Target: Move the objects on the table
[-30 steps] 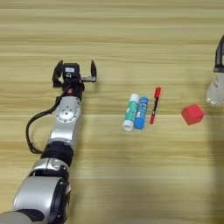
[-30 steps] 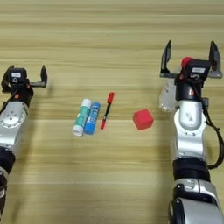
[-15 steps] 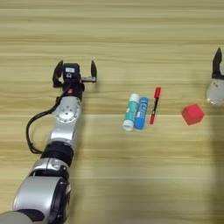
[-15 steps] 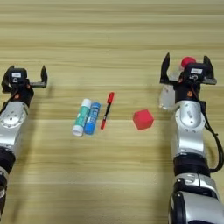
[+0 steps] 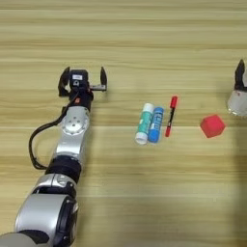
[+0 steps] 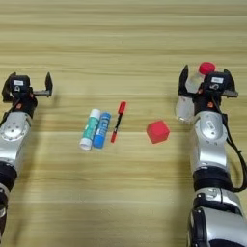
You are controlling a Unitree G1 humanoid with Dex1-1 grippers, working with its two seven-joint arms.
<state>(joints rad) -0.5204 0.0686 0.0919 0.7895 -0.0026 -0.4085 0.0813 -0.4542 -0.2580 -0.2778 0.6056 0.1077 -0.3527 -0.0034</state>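
1. Right hand [image 6: 206, 81] is at the clear plastic bottle with red cap [image 6: 193, 96], fingers spread wide w/ one either side of the bottle's upper part; bottle stands upright on the tabletop [image 6: 125, 193], cap on top. Can't tell whether either finger touches it; grip looks not yet closed.
2. Left hand [image 5: 82, 79] sits at the robot's left, well apart from every item, fingers wide and holding nothing. Looks idle.
3. Progress, judged from the layout: early. No item is lifted. Bottle appears to be the first pick; closing, lifting and placing are all left, and so is everything else.
4. Mid-tabletop: green-and-white tube [image 5: 144, 124] and blue tube [image 5: 156, 124] lie side by side, touching or nearly so, both slanted. Slim red-and-black marker [image 5: 170, 116] lies just beside them on the right, slanted the same way, red cap at the far end.
5. Small red cube [image 6: 158, 131] sits btwn marker and bottle, near the right arm, apart from both.
6. Materials: tubes are smooth, round plastic cylinders and likely to roll; cube is matte w/ flat faces and sharp edges; bottle is see-through; tabletop is light wood w/ horizontal grain and plank lines.
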